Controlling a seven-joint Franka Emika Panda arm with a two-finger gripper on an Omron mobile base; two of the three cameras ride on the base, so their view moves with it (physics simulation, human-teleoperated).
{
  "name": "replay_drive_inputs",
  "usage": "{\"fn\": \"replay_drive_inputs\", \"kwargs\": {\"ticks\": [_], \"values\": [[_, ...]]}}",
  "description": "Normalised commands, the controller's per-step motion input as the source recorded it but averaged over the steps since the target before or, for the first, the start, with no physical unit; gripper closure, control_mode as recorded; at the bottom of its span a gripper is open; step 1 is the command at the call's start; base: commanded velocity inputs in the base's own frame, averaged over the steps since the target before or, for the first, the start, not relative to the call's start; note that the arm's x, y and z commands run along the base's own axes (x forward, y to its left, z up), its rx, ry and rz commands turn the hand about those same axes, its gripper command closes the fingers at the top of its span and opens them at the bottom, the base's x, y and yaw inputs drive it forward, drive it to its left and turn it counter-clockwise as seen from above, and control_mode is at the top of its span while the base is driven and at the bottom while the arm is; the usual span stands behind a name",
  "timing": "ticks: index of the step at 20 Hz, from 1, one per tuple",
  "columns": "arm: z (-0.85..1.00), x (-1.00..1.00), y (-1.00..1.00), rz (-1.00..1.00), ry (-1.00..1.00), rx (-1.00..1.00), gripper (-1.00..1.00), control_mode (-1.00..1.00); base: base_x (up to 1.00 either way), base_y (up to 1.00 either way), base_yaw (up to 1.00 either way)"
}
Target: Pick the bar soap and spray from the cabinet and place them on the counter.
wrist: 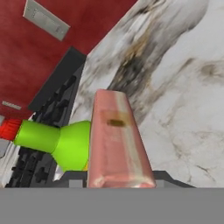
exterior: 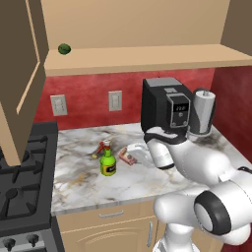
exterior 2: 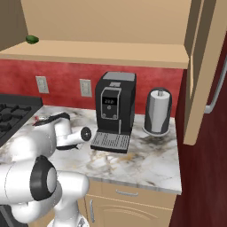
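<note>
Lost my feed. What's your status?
Gripper shut on bar soap, low over counter. Spray upright on counter beside it. Nothing in the way.

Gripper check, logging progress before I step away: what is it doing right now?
Gripper: closed on the bar soap, low over the counter beside the spray.

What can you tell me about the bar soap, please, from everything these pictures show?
The bar soap is a flat, pinkish-tan rectangular block with a paler stripe and a small brown mark on its face. It sits between the fingers of the gripper, just above the counter, right of the standing spray.
</note>
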Motion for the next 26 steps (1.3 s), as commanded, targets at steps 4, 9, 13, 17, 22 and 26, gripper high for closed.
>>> {"fn": "replay_drive_inputs", "kwargs": {"ticks": [4, 9, 13, 17, 22, 26], "values": [[-0.12, 0.04, 0.00, 0.00, 0.00, 0.00, 1.00, -1.00, 0.00, 0.00, 0.00], [-0.07, 0.03, 0.00, 0.00, 0.00, 0.00, 1.00, -1.00, 0.00, 0.00, 0.00], [-0.07, 0.00, 0.00, 0.00, 0.00, 0.02, 1.00, -1.00, 0.00, 0.00, 0.00], [-0.08, 0.00, 0.00, 0.00, 0.00, 0.07, 1.00, -1.00, 0.00, 0.00, 0.00], [-0.10, 0.00, 0.00, 0.00, 0.00, 0.08, 1.00, -1.00, 0.00, 0.00, 0.00], [-0.14, 0.00, 0.00, 0.00, 0.00, 0.08, 1.00, -1.00, 0.00, 0.00, 0.00]]}}
